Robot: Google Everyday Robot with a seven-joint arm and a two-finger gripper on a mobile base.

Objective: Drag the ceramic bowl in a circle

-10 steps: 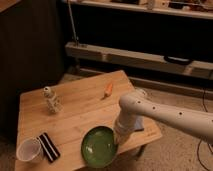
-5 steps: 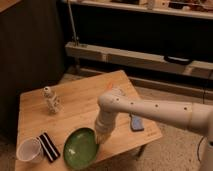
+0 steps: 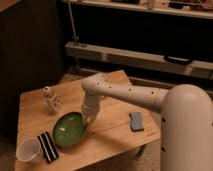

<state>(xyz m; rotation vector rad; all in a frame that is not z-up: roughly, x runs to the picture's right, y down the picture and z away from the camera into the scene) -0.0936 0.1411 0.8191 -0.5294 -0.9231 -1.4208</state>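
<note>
The ceramic bowl (image 3: 69, 129) is a wide, glossy green dish on the front left part of the wooden table (image 3: 112, 137). My gripper (image 3: 88, 120) points down at the bowl's right rim and touches it. The white arm (image 3: 125, 94) reaches in from the right across the table's middle. The gripper's tip is partly hidden against the bowl's rim.
A small white cup (image 3: 28, 150) and a black striped object (image 3: 47, 146) lie at the front left corner, close to the bowl. A small pale figurine (image 3: 50, 100) stands behind the bowl. A blue flat object (image 3: 136, 121) lies to the right. Shelves stand behind the table.
The bowl and the gripper have moved together to the left and then away from the table's front edge, toward the figurine. The blue object came into view as the arm shifted.
</note>
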